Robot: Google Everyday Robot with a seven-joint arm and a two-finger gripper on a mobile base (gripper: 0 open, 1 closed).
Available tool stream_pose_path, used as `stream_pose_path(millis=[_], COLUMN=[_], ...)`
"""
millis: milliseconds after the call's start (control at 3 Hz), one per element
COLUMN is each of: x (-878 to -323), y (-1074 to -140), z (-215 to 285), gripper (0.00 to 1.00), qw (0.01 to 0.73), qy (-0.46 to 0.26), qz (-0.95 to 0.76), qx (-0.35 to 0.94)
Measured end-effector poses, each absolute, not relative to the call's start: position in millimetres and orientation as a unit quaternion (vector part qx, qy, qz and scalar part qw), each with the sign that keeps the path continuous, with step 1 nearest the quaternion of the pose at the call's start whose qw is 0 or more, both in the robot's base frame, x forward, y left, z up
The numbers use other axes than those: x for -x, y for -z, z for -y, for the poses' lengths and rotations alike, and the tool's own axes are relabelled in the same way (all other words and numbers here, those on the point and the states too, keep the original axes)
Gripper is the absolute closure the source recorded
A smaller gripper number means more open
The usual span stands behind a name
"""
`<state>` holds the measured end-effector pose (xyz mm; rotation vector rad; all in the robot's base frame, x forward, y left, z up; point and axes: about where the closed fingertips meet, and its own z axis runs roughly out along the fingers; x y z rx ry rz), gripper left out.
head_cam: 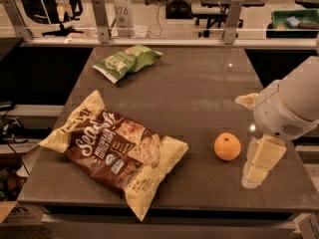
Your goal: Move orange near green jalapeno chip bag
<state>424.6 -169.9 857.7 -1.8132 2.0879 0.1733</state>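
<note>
Tool [259, 166] was positioned low over the right side of the bench [199, 98], just right of the orange [227, 147]. The tool was open. The orange rested on the bench surface toward the front right, dimpled top facing up. The green jalapeno chip bag [127, 61] lay flat at the far left of the bench, well apart from the orange. A large brown-and-yellow chip bag [117, 153] lay at the front left, one corner overhanging the front edge.
</note>
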Motion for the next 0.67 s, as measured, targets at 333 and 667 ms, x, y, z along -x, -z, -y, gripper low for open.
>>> stream_pose_path(millis=[333, 667], x=[-427.0, -428.2], y=[-846.4, -837.3], z=[168.9, 167.4], gripper=[0.00, 0.09], qw=[0.181, 0.175], qy=[-0.063, -0.069], qz=[-0.741, -0.743], qx=[0.644, 0.643])
